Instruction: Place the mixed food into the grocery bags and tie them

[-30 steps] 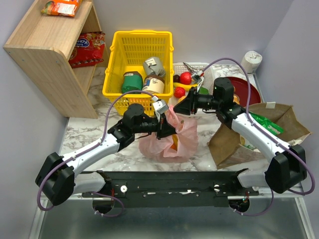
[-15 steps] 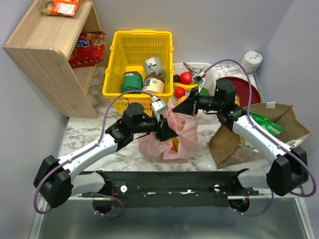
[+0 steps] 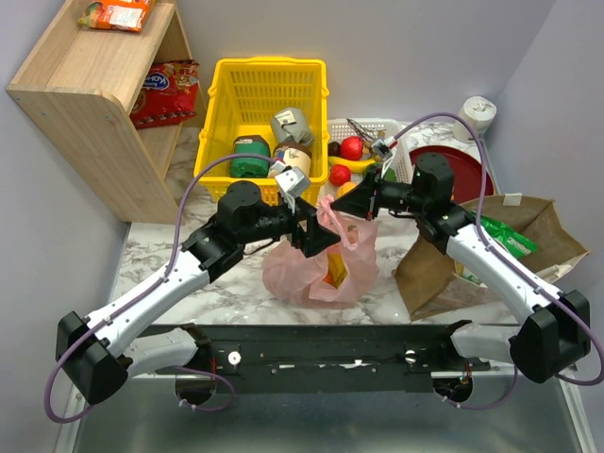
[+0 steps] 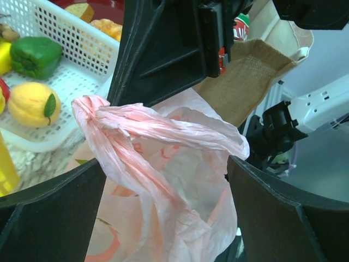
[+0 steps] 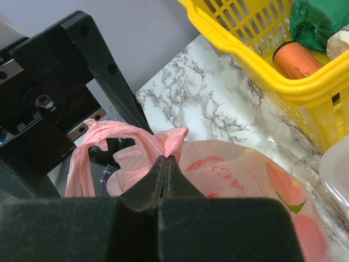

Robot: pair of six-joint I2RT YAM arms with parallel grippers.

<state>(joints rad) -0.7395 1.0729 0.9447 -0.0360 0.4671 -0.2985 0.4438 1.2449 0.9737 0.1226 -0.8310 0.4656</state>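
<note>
The thin pink plastic bag (image 3: 326,262) sits mid-table with something yellow-orange showing through it. Its twisted loop handles (image 4: 155,136) stand up between my two grippers. My right gripper (image 5: 166,158) is shut on a bunched pink handle tip, just above the bag (image 5: 251,185). In the left wrist view my left gripper (image 4: 169,218) is open, its fingers (image 4: 49,218) wide on either side of the handles, not pinching them. The brown paper bag (image 3: 528,231) lies at the right with a green crisp packet (image 3: 503,236) in its mouth.
A yellow basket (image 3: 222,156) of tins and jars stands behind the bag. Beside it is a white tray (image 3: 396,142) with fruit and a green pepper (image 4: 35,54), then a red plate (image 3: 467,175). A wooden shelf (image 3: 104,104) with snack packets fills the back left.
My left gripper has opened and let go of the pink handle, and its arm has lifted slightly. My right gripper has closed on the other handle tip.
</note>
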